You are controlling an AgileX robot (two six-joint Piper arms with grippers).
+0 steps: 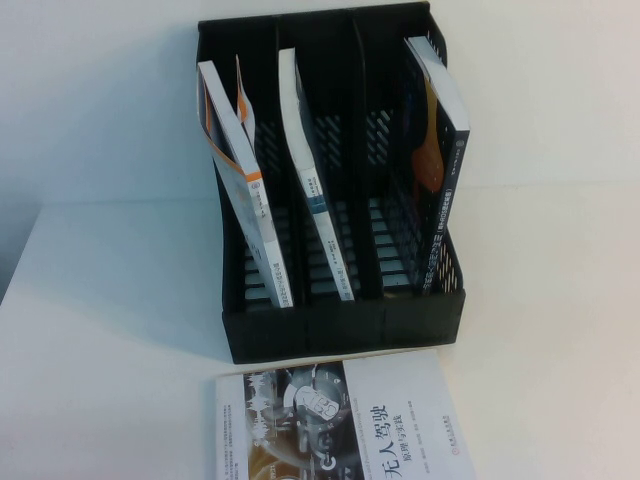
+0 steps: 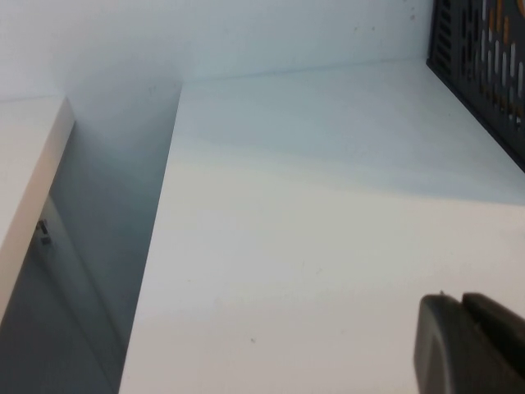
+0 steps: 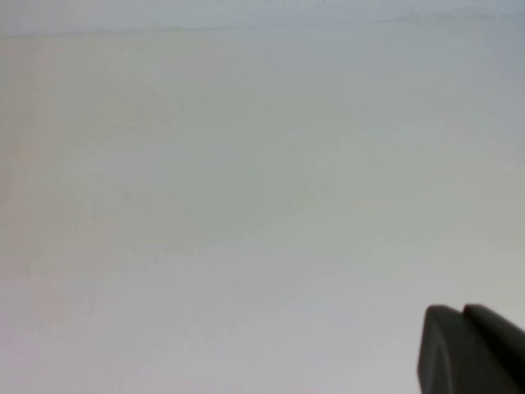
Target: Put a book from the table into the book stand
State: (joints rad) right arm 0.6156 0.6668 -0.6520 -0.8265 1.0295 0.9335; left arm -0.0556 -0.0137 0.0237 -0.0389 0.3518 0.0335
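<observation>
From the high view I had neither arm in sight; both were parked off to the sides, which I judged sensible, since it left the way to the book (image 1: 345,420) open. It lay flat on the white table (image 1: 110,330), cover up, just in front of the black book stand (image 1: 340,320) and apart from it, its near end cut off by the edge of the view.

The left gripper (image 2: 472,345) showed only as a dark corner in its own wrist view, hanging over bare table with the stand's perforated wall off to one side; I could not tell whether its fingers were apart or together. The right gripper (image 3: 472,349) was the same story over plain table, and I could not tell its state either.

The stand held three books leaning in its slots: an orange-trimmed book (image 1: 245,190) in the left one, a blue-spined book (image 1: 315,200) in the middle, a dark book (image 1: 440,160) at the right (each tilted because the slots are wide). Any slot looked to have room.

The cover read 无人驾驶 in large characters; the smaller print beneath was too fine for me.
</observation>
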